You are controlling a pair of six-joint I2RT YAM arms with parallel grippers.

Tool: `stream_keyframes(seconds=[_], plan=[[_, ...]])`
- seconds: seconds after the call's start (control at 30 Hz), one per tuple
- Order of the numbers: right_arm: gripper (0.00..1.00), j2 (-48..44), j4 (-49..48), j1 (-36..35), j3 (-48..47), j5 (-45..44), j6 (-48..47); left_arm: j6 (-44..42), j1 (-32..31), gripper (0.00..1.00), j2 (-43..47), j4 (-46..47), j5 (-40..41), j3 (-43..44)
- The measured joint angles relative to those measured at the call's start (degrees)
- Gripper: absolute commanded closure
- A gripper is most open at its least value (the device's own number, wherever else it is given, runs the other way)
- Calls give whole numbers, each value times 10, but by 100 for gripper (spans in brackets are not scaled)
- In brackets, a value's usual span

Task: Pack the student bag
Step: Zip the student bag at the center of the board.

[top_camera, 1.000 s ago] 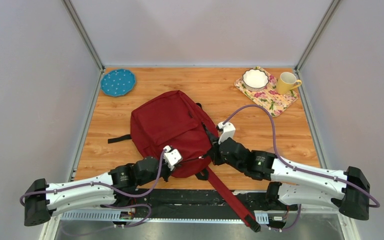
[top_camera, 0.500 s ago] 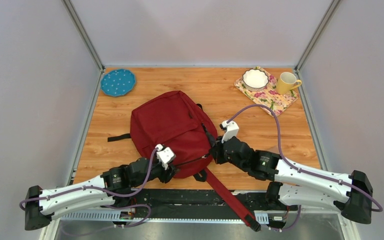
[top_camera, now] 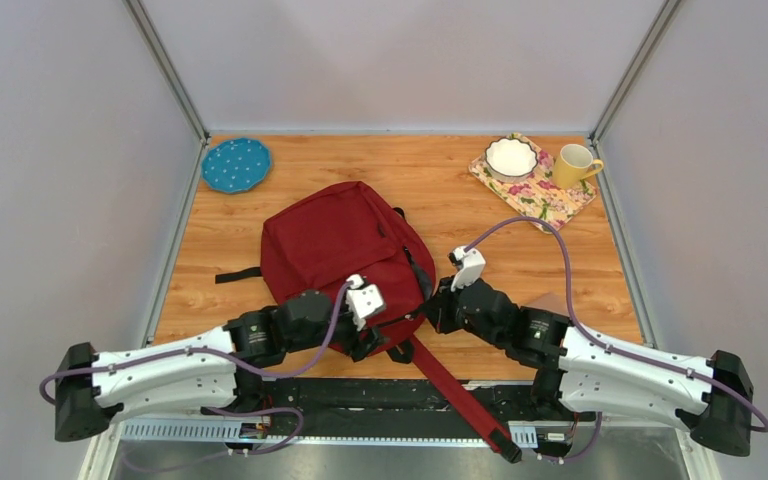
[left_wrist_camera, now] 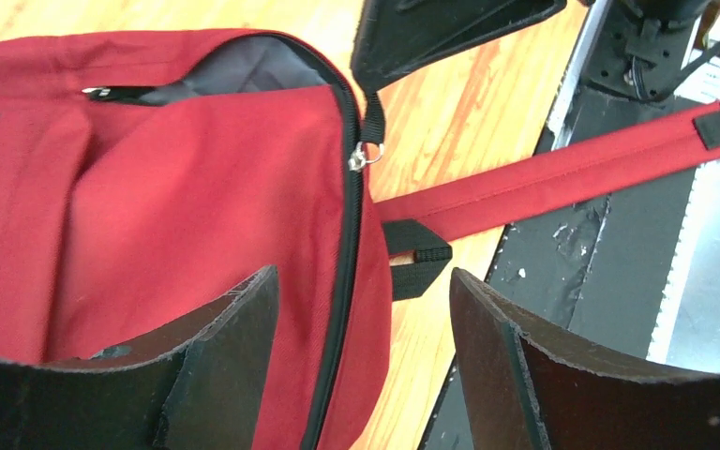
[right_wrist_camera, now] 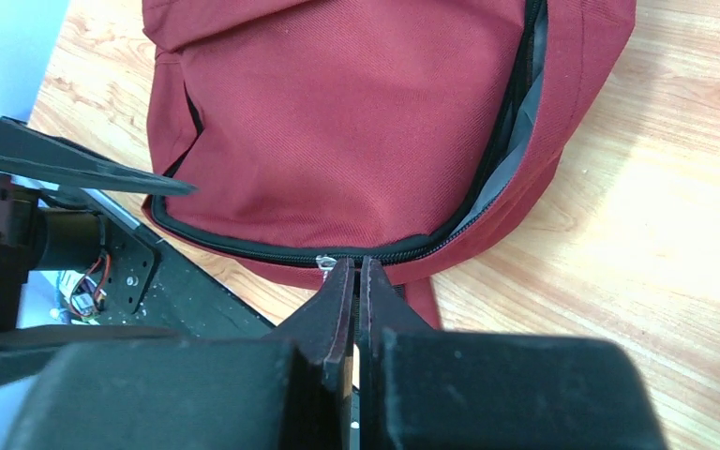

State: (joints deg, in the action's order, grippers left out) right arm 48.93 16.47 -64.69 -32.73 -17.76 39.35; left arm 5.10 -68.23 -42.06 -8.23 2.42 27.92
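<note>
The right gripper (right_wrist_camera: 356,270) has its fingers pressed together on the zipper pull (right_wrist_camera: 326,262) of the student bag (right_wrist_camera: 337,122), at the bag's near edge, where the black zipper track curves round the rounded end. To the right of the pinch the zipper stands open and grey lining shows in the gap. The left gripper (left_wrist_camera: 361,278) is spread wide, one finger over the red fabric and the other over the wood just beside the bag, with the zipper track running between them; whether they touch the fabric cannot be told. From the left wrist, the right gripper's tips hold the black tab just above the silver slider. The bag lies flat in the middle of the table (top_camera: 480,215), its rounded end toward the arms, both grippers at that end. A red strap (top_camera: 455,385) runs from it past the table's near edge. Well apart, a blue plate (top_camera: 236,165) sits at the far left, and a white bowl (top_camera: 511,157) on a floral mat (top_camera: 545,200) with a yellow mug (top_camera: 573,165) at the far right.
</note>
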Motion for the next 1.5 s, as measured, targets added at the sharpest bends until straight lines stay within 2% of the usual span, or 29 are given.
stream_keyframes(seconds=[0.27, 0.3, 0.33, 0.4, 0.43, 0.53, 0.73, 1.0, 1.07, 1.1, 1.13, 1.3, 1.37, 1.4, 1.43, 1.5], plan=[[100, -17, -11, 0, 14, 12, 14, -32, 0, 26, -152, 18, -40, 25], [100, -20, -11, 0, 17, 12, 15, -39, 0, 34, -163, 21, -39, 25], [100, -22, -11, 0, 18, 13, 16, -43, 0, 49, -171, 24, -38, 25], [100, -25, -11, 0, 19, 14, 17, -48, 0, 62, -184, 30, -30, 25], [100, -25, -11, 0, 19, 14, 18, -54, 0, 79, -190, 29, -22, 25], [100, -25, -10, 0, 19, 7, 20, -56, 1, 100, -199, 26, -5, 26], [100, -11, -8, 11, 17, -30, 17, -32, 1, 100, -168, 27, -12, 2], [100, 12, -9, 95, 5, 1, 11, 33, 1, 100, -32, 41, -14, -119], [100, 16, -10, 106, 4, 16, 9, 50, 1, 87, 5, 35, -6, -132], [100, 17, -12, 108, 3, 23, 7, 56, 1, 77, 22, 30, -2, -136], [100, 17, -15, 109, 3, 30, 5, 60, 1, 63, 32, 26, 1, -139], [100, 20, -57, 118, 3, 86, -1, 91, 0, 45, 67, -24, 24, -140], [100, 19, -85, 113, 14, 104, 1, 96, 1, 43, 69, -37, 31, -135], [100, 17, -96, 104, 22, 108, 3, 97, 0, 31, 70, -38, 33, -131], [100, 14, -103, 95, 31, 110, 5, 96, 0, 24, 71, -37, 34, -126], [100, 8, -106, 79, 47, 113, 12, 83, 0, 24, 73, -19, 32, -115]])
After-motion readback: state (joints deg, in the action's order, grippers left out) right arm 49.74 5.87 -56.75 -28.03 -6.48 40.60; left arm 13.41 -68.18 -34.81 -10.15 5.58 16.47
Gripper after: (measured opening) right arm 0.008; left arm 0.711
